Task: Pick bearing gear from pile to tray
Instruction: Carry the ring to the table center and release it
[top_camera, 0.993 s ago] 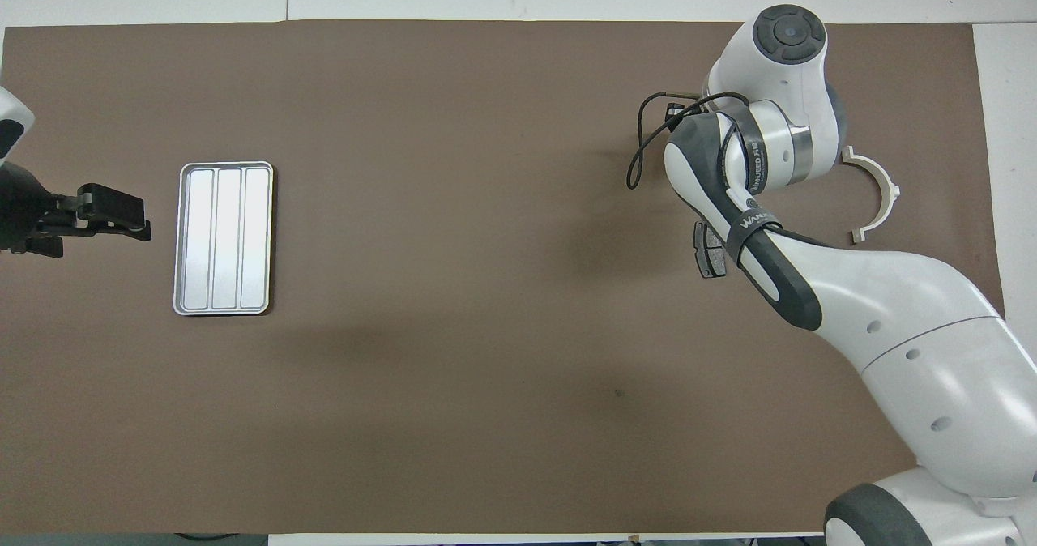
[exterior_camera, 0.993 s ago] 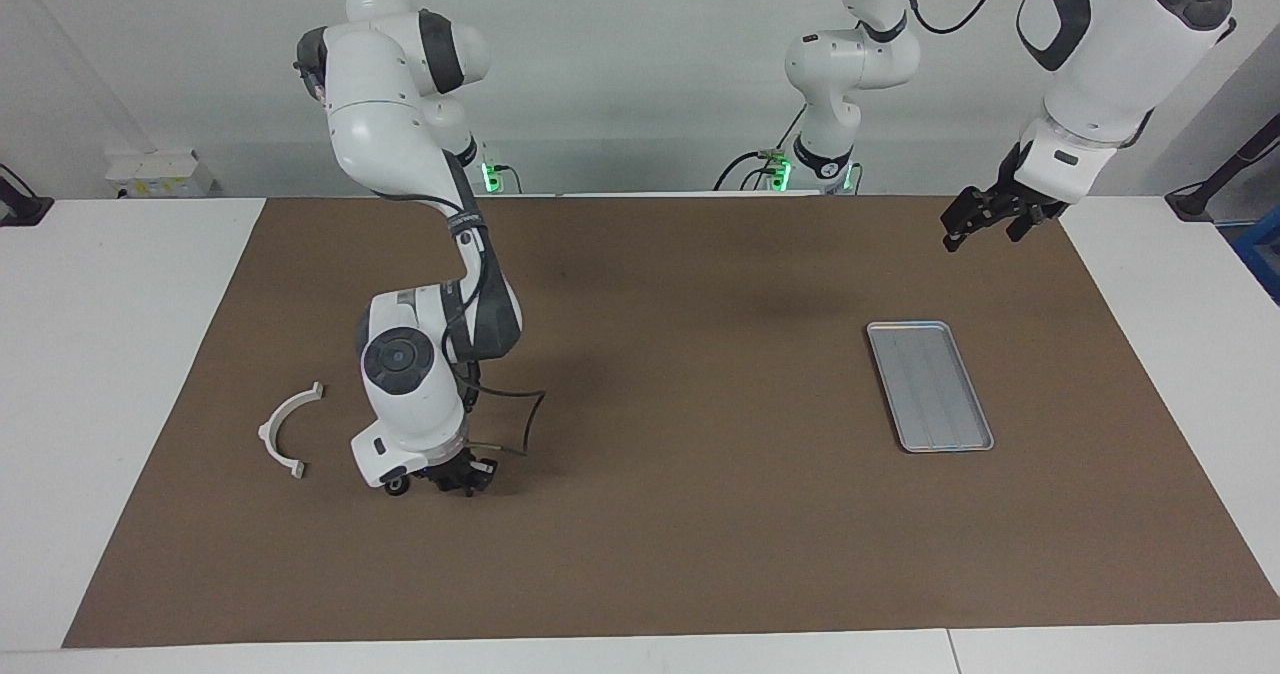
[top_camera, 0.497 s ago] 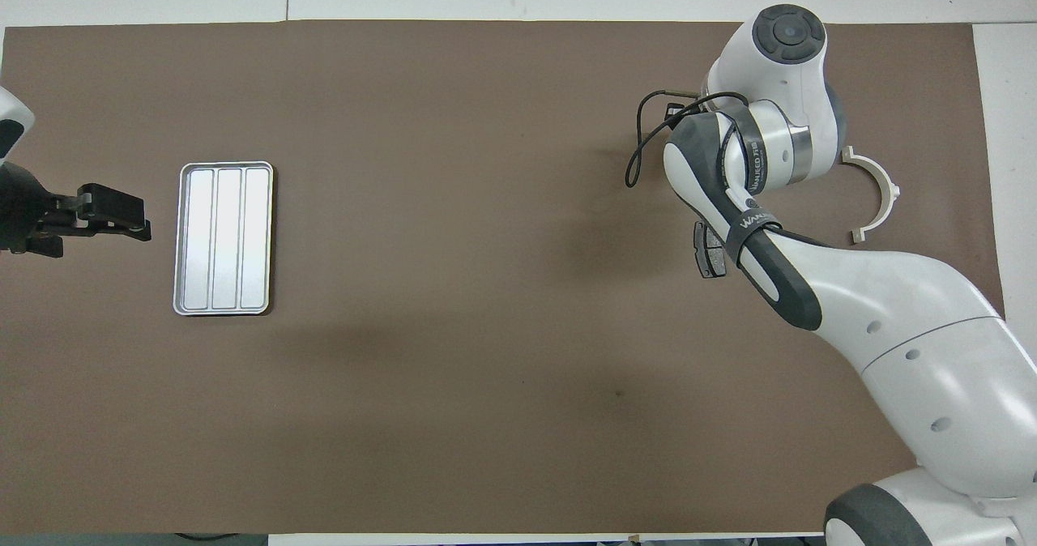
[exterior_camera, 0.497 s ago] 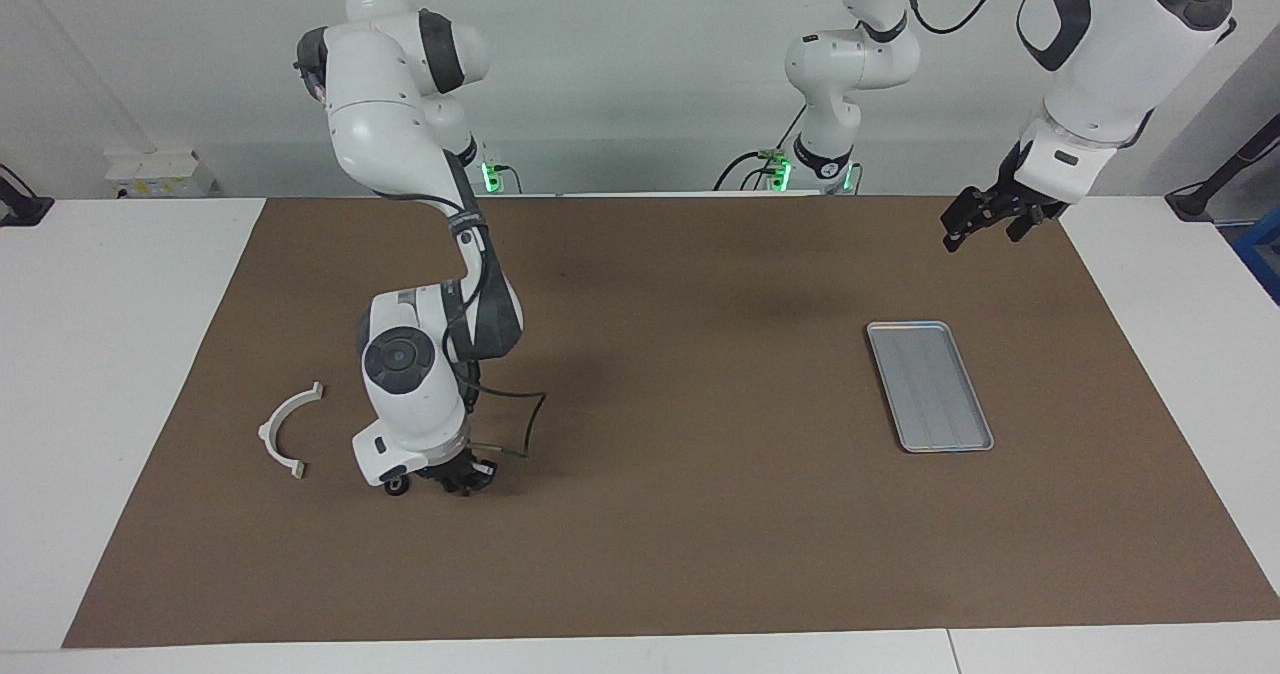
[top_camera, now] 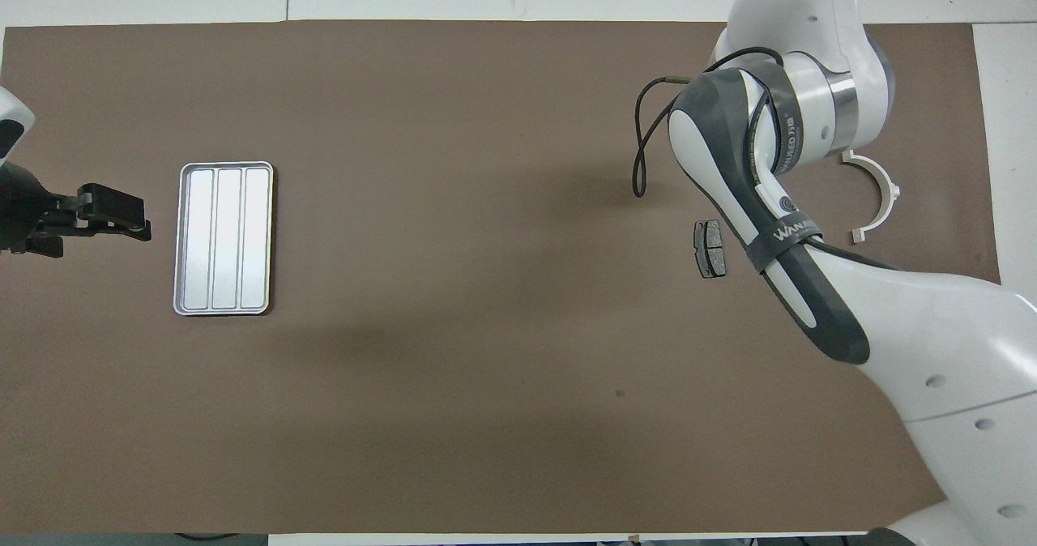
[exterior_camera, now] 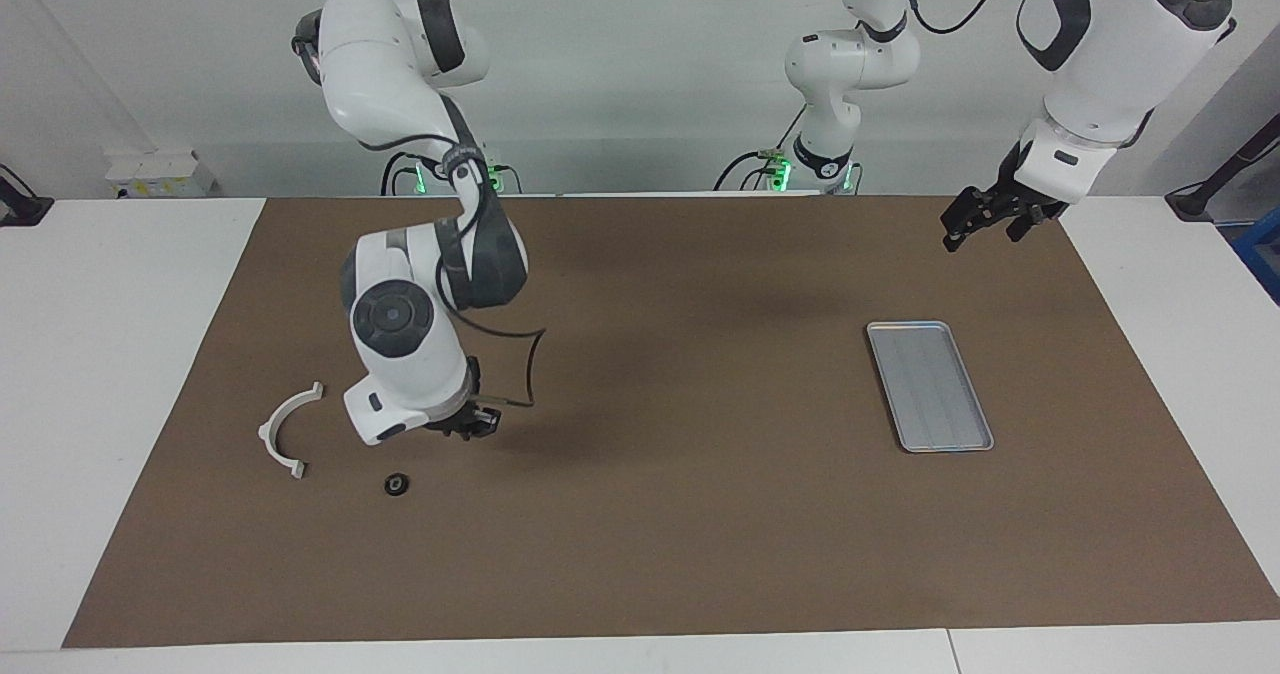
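My right gripper (exterior_camera: 472, 422) hangs a little above the mat, beside the pile. I cannot tell whether a bearing gear sits between its fingertips. In the overhead view that gripper is hidden under its own arm. Of the pile, a white half-ring (exterior_camera: 285, 434) (top_camera: 879, 198), a small black round piece (exterior_camera: 397, 484) and a dark brake-pad plate (top_camera: 710, 248) show on the mat. The silver ribbed tray (exterior_camera: 930, 386) (top_camera: 223, 238) lies toward the left arm's end with nothing in it. My left gripper (exterior_camera: 985, 219) (top_camera: 113, 214) waits open in the air beside the tray.
A brown mat (exterior_camera: 700, 534) covers most of the white table. A black cable (exterior_camera: 525, 369) loops off the right wrist. The right arm's forearm (top_camera: 778, 230) stretches over the pile's area and hides part of it from above.
The right gripper has risen off the mat and drawn back toward the robots, uncovering the small black round piece. The left arm has not moved.
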`<action>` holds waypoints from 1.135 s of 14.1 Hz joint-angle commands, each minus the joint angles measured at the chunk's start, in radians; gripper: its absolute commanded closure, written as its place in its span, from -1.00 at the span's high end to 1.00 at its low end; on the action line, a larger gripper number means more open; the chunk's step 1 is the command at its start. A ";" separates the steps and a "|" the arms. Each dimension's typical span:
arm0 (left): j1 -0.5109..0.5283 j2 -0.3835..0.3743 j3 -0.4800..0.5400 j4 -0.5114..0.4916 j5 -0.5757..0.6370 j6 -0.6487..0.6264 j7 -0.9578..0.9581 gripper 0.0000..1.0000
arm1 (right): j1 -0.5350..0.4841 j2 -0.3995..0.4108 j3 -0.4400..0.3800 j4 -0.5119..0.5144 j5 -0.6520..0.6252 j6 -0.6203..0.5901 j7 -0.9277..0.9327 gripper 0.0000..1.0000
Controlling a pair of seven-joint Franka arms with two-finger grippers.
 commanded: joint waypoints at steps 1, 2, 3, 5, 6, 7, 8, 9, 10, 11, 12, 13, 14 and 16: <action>0.006 -0.004 -0.007 0.000 0.012 -0.013 0.001 1.00 | 0.035 -0.078 0.080 0.008 0.036 -0.087 0.175 -1.00; 0.006 -0.004 -0.007 0.000 0.012 -0.013 -0.001 1.00 | 0.090 -0.085 0.092 0.031 0.037 -0.097 0.309 -1.00; 0.006 -0.004 -0.007 0.000 0.012 -0.013 0.001 1.00 | 0.162 -0.088 0.096 0.051 0.039 -0.079 0.493 -1.00; 0.006 -0.004 -0.007 0.000 0.012 -0.013 -0.001 1.00 | 0.247 -0.084 0.102 0.040 0.074 0.016 0.715 -1.00; 0.006 -0.004 -0.007 0.000 0.012 -0.013 0.001 1.00 | 0.290 -0.073 0.100 0.030 0.073 0.072 0.767 -1.00; 0.006 -0.004 -0.007 0.000 0.012 -0.013 -0.001 1.00 | 0.311 -0.072 0.100 -0.022 0.065 0.135 0.795 -1.00; 0.006 -0.004 -0.007 0.000 0.012 -0.013 0.001 1.00 | 0.337 -0.050 0.100 -0.059 0.054 0.192 0.826 -1.00; 0.006 -0.004 -0.007 0.000 0.012 -0.013 -0.001 1.00 | 0.389 0.009 0.093 -0.060 0.019 0.236 0.872 -1.00; 0.006 -0.004 -0.007 0.000 0.012 -0.013 0.001 1.00 | 0.429 0.066 0.094 -0.060 -0.062 0.279 0.930 -1.00; 0.006 -0.004 -0.007 0.000 0.012 -0.013 0.001 1.00 | 0.433 0.095 0.094 -0.072 -0.103 0.345 0.970 -1.00; 0.006 -0.004 -0.007 0.000 0.012 -0.013 0.001 1.00 | 0.433 0.099 0.094 -0.102 -0.113 0.370 0.973 -1.00; 0.006 -0.004 -0.007 0.000 0.013 -0.013 0.001 1.00 | 0.437 0.112 0.094 -0.110 -0.116 0.389 0.975 -1.00; 0.006 -0.004 -0.007 0.000 0.012 -0.013 0.001 1.00 | 0.439 0.132 0.092 -0.113 -0.118 0.422 0.977 -1.00; 0.006 -0.004 -0.007 0.000 0.012 -0.013 0.001 1.00 | 0.446 0.175 0.092 -0.112 -0.157 0.458 0.981 -1.00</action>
